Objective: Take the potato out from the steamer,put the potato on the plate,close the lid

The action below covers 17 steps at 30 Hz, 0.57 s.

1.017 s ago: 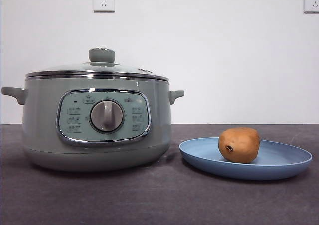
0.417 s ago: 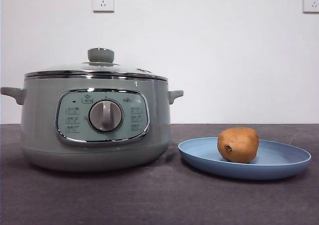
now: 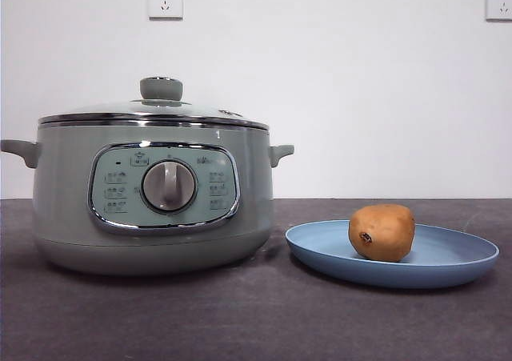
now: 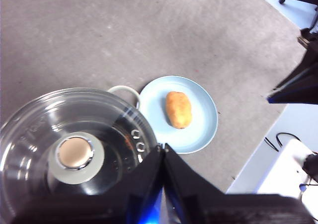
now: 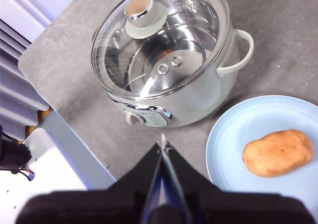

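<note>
The sage-green steamer (image 3: 152, 197) stands at the left of the table with its glass lid (image 3: 156, 111) seated on the rim. Beside it the brown potato (image 3: 382, 232) lies on the light-blue plate (image 3: 448, 257). From high above, the left wrist view shows the lid (image 4: 74, 134), the plate (image 4: 203, 110) and the potato (image 4: 178, 109); my left gripper (image 4: 163, 147) is shut and holds nothing. Over the steamer (image 5: 198, 92), lid (image 5: 159, 40), plate (image 5: 233, 129) and potato (image 5: 278, 153), my right gripper (image 5: 162, 143) is shut and empty. Neither gripper appears in the front view.
Two wall sockets (image 3: 165, 0) sit on the white wall behind. The grey table's edge (image 5: 74, 144) runs close to the steamer's front, with white floor and cables (image 4: 278, 139) beyond it.
A black arm tip at the top edge of the front view a second ago has left the picture. Steamer, lid, potato and plate have not moved.
</note>
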Motion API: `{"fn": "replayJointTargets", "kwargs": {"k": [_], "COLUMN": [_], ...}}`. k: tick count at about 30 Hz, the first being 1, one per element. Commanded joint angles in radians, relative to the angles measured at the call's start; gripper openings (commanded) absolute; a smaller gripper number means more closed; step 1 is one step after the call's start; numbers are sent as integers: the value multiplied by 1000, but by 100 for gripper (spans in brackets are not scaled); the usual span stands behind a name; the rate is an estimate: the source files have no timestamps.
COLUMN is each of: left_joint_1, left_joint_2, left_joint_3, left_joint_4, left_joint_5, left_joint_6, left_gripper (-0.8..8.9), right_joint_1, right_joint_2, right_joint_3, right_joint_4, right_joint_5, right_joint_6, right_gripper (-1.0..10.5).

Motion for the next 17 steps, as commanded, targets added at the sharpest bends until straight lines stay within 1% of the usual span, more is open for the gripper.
{"fn": "replayJointTargets", "kwargs": {"k": [1,7,8,11,12,14,17], "left_joint_1": [3,4,12,29,32,34,34], "left_joint_2": [4,4,-1,-53,-73,-122,-196], "left_joint_3": [-3,-3,-3,-4,-5,-6,-39], "left_joint_4": [-19,-12,-3,14,24,57,140], "left_joint_5": [2,2,-11,-29,-47,-118,-153], "left_joint_6": [-3,-3,-3,-6,-6,-6,-6], "left_gripper": [-4,-3,-3,-3,-3,-3,-3], "right_joint_1": [0,0,0,0,0,0,0], "right_joint_2": [-3,-3,-3,-3,-3,-3,-3], "right_joint_3": [-1,-1,-1,-1,-1,-1,-1], "right_joint_4": [5,5,5,5,5,5,5], "right_joint_5": [0,0,0,0,0,0,0], "right_joint_6": [-5,-5,-5,-5,-5,-5,-5], "right_gripper": [-1,-1,-1,-1,-1,-1,-1]}}
